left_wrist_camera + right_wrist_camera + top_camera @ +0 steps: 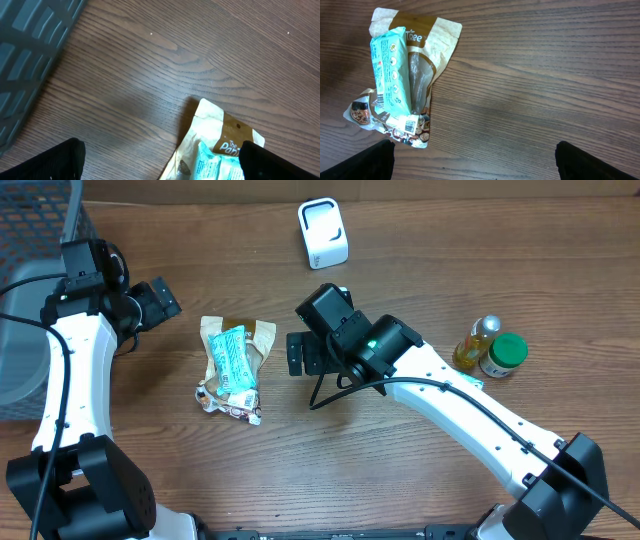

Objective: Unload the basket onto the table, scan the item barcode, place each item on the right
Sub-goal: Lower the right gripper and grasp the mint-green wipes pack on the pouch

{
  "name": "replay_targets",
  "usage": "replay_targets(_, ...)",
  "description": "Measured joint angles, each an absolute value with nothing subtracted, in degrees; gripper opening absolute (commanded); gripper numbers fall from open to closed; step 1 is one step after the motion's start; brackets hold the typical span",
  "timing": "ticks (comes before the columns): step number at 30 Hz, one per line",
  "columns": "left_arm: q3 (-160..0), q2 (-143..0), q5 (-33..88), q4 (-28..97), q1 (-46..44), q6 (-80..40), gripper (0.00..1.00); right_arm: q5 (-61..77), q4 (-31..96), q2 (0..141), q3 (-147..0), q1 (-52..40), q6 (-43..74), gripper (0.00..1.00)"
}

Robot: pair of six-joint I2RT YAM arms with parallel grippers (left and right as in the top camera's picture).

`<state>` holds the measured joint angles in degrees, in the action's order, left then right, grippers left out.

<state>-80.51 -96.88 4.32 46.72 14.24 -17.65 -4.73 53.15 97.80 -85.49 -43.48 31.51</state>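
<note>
The right gripper (298, 356) is hovering with its jaws spread wide and holding nothing, just to the right of a pile of snack packets (233, 366) lying on the wooden table (420, 260). In the pile, a teal wrapper (391, 70) is resting on top of a brown-and-cream pouch (432, 30). The pouch's printed bottom (362, 112) is poking out at the lower end, where a barcode label (411, 123) is facing up. The left gripper (158, 301) is standing wide and empty to the left of the pile, near a dark mesh basket (40, 220). A white scanner (323, 233) is sitting well apart at the far side. A bottle (478, 340) and a green-lidded jar (504, 354) are standing just beside each other on the right.
</note>
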Motion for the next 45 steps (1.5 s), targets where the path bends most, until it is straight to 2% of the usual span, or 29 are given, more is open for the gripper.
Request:
replay_targets(25, -80.5, -96.9, 4.3, 46.7, 14.2, -17.6, 1.00, -4.7, 50.4, 97.8, -85.5, -43.5, 31.5, 1.00)
replay_targets(27, -80.5, -96.9, 4.3, 46.7, 14.2, -17.6, 1.00, -4.1, 47.6, 97.8, -85.5, -43.5, 31.5, 0.95)
replay_targets(29, -80.5, -96.9, 4.3, 46.7, 14.2, -17.6, 1.00, -3.2, 44.8, 97.9, -85.5, -43.5, 31.6, 0.86)
replay_targets(36, -80.5, -96.9, 4.3, 46.7, 14.2, -17.6, 1.00, -0.3, 32.4, 100.5, -85.5, -43.5, 31.5, 0.70)
replay_targets(38, -80.5, -96.9, 4.3, 46.7, 14.2, -17.6, 0.99, 0.7, 29.9, 102.7, -85.5, -43.5, 31.7, 0.61)
replay_targets(40, -80.5, -96.9, 4.3, 46.7, 14.2, -17.6, 1.00, 2.5, 29.0, 106.2, -85.5, -43.5, 31.3, 0.60)
replay_targets(45, -80.5, -96.9, 4.3, 46.7, 14.2, -17.6, 1.00, 7.3, 24.4, 112.7, -85.4, -43.8, 31.6, 0.48)
